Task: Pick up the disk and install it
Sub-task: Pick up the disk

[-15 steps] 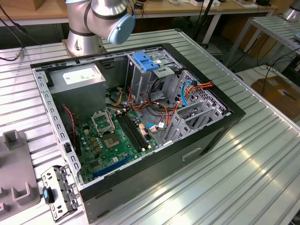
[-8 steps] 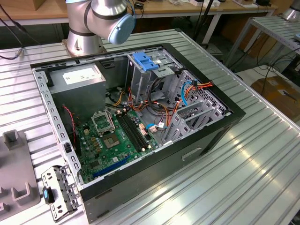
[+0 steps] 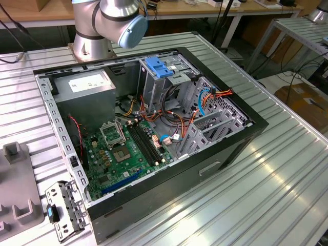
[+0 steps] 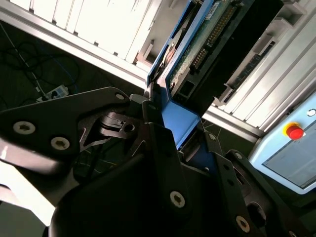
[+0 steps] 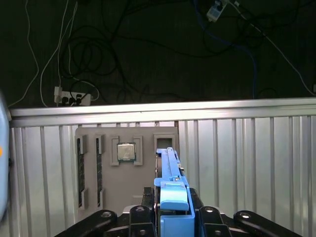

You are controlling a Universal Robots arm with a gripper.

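Observation:
The disk [image 5: 170, 170] stands edge-on in the first wrist view, a bright blue side rail facing the camera. My gripper [image 5: 170, 210] is shut on it, black fingers [image 5: 140, 212] pressing both flat sides. The second wrist view shows the disk [image 4: 207, 37] from its underside, with green circuit board, connector pins and blue rail, and my gripper [image 4: 165, 123] clamped on its end. It hangs beside a grey parts tray [image 5: 106, 185] on the ribbed table. The open computer case [image 3: 225, 154] lies in the exterior view, its metal drive cage [image 3: 154, 89] at the far side.
A lighter blue latch plate [image 3: 158, 66] tops the cage. Orange and blue cables [image 3: 205, 100] cross beside the motherboard [image 3: 128, 148]. The tray holds a processor [image 5: 126, 152] and memory sticks [image 5: 80, 170]. A metal bracket [image 3: 64, 210] lies by the case. A pendant with a red button [image 4: 295, 132] stands nearby.

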